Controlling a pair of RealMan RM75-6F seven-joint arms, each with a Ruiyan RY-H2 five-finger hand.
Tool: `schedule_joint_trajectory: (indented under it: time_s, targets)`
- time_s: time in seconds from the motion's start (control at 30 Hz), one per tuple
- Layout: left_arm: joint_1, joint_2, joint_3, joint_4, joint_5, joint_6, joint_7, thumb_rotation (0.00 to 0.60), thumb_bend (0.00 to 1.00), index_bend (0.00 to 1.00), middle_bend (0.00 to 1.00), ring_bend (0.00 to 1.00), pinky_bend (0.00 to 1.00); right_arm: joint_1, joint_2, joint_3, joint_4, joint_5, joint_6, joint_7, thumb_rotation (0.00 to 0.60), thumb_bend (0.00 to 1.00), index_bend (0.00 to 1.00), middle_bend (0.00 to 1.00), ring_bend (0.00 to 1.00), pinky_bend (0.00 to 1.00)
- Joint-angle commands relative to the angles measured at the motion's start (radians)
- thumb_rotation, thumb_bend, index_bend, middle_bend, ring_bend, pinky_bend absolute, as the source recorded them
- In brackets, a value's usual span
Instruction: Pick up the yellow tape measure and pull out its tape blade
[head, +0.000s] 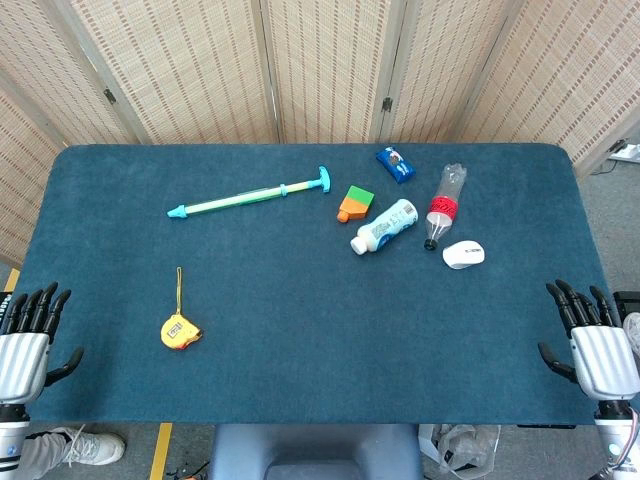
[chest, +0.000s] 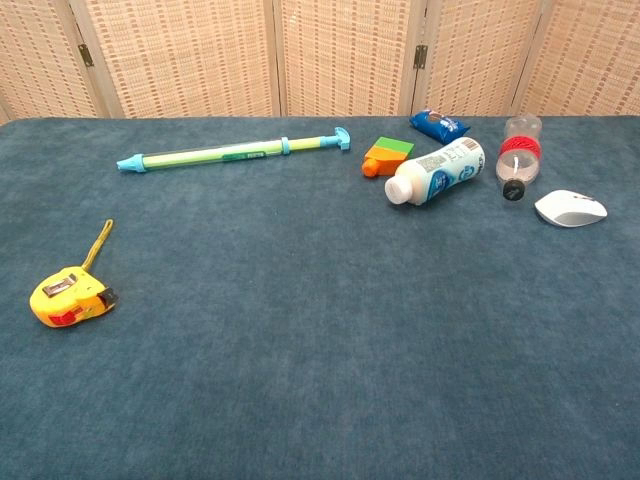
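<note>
The yellow tape measure (head: 180, 331) lies flat on the blue table (head: 300, 320) at the front left, its yellow wrist strap (head: 179, 288) stretched away from me. In the chest view the tape measure (chest: 71, 297) sits at the far left with its strap (chest: 99, 245) running up and right. My left hand (head: 28, 342) hovers at the table's left front corner, fingers apart and holding nothing, well left of the tape measure. My right hand (head: 592, 340) is at the right front corner, also spread and holding nothing. Neither hand shows in the chest view.
A long green and blue pump (head: 250, 194) lies at the back left of centre. Further right are an orange and green block (head: 355, 203), a white bottle (head: 384, 227), a blue packet (head: 395, 164), a clear bottle with red label (head: 445, 206) and a white mouse (head: 463, 254).
</note>
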Motion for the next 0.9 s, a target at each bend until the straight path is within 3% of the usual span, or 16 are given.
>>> schedule_joint_trajectory:
  time_s: [0.03, 0.43, 0.9]
  targets:
    - [-0.005, 0.006, 0.003, -0.01, -0.002, -0.01, 0.002, 0.6, 0.32, 0.02, 0.02, 0.02, 0.0, -0.003, -0.002, -0.002, 0.005, -0.002, 0.001, 0.01, 0.6, 0.34, 0.07, 0.11, 0.15, 0.03]
    - [-0.049, 0.027, 0.006, -0.018, 0.044, -0.049, -0.012, 0.6, 0.32, 0.05, 0.05, 0.05, 0.0, -0.012, 0.012, 0.004, 0.006, -0.021, 0.033, 0.026, 0.6, 0.34, 0.07, 0.11, 0.15, 0.03]
    - [-0.196, 0.057, 0.02, -0.065, 0.081, -0.263, 0.016, 0.6, 0.32, 0.08, 0.13, 0.1, 0.0, -0.015, 0.029, 0.012, -0.001, -0.027, 0.046, 0.042, 0.6, 0.34, 0.07, 0.11, 0.15, 0.03]
